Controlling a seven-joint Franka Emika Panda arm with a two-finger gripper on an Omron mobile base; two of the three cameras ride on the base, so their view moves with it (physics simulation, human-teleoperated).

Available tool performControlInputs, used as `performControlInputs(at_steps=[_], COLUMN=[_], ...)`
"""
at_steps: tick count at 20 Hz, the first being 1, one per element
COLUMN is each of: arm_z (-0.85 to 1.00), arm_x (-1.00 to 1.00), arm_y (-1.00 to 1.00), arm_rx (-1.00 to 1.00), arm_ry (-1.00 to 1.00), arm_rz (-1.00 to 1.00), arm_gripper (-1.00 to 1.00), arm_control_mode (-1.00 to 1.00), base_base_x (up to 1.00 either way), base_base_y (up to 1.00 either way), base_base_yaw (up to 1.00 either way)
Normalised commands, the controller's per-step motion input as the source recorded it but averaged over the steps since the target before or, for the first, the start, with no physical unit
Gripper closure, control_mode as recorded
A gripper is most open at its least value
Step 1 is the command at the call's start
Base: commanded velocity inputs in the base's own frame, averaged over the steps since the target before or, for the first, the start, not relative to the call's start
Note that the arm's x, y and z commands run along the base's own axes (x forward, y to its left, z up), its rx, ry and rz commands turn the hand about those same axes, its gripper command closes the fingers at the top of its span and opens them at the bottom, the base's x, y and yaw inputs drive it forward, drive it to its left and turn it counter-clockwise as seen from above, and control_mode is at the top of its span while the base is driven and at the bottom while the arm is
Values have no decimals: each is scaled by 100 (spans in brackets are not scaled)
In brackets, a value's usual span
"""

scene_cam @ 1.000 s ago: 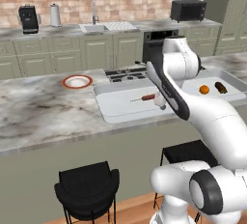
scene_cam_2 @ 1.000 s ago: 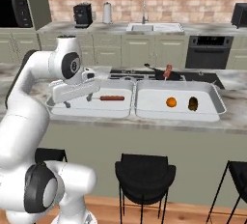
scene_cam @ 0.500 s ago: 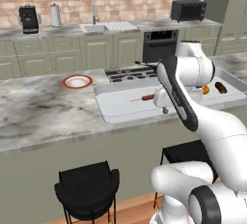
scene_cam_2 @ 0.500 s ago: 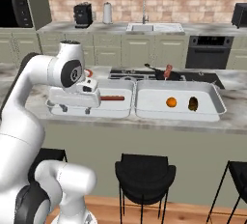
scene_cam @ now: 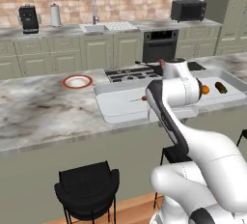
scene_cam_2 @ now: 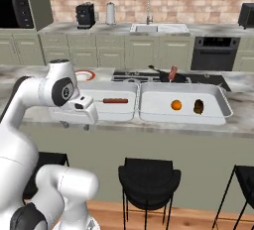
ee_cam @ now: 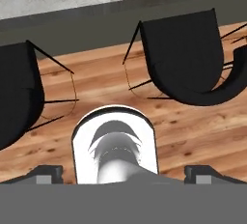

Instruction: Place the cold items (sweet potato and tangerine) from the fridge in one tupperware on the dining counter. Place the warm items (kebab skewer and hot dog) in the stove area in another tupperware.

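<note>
Two tupperwares sit side by side on the dining counter (scene_cam_2: 242, 117). In the left tupperware (scene_cam_2: 106, 110) lies the hot dog (scene_cam_2: 115, 101). The right tupperware (scene_cam_2: 208, 117) holds the tangerine (scene_cam_2: 175, 105) and the sweet potato (scene_cam_2: 199, 106). The kebab skewer (scene_cam_2: 172, 72) rests in a dark pan on the stove (scene_cam_2: 134, 77) behind them. My gripper (scene_cam_2: 74, 125) hangs open and empty in front of the counter's edge, left of the hot dog, pointing down. In the hand view its fingertips (ee_cam: 44, 172) stand wide apart over the floor. The fridge is out of view.
A round white plate with an orange rim (scene_cam: 77, 81) lies on the counter to the left. Black stools (scene_cam_2: 149, 177) stand below the counter's front. Back cabinets carry a sink, an oven (scene_cam_2: 214, 53) and a microwave.
The hand has swung off the left tupperware, forward and down past the counter's front edge, and now faces the floor. The hot dog stays in the tray.
</note>
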Motion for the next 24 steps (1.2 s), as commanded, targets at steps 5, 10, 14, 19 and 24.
performControlInputs(at_steps=[5, 10, 14, 19, 24], arm_z=[-5, -10, 0, 0, 0], arm_x=[0, -33, 0, 0, 0], arm_y=[0, 4, 0, 0, 0], arm_rx=[0, 0, 0, 0, 0], arm_ry=[0, 0, 0, 0, 0], arm_rz=[0, 0, 0, 0, 0], arm_gripper=[-100, -100, -100, -100, -100], arm_control_mode=[-100, -100, 100, 100, 100], base_base_x=[0, 0, -96, -85, -25], base_base_y=[0, 0, 20, 68, 100], base_base_yaw=[0, 0, 0, 9, 3])
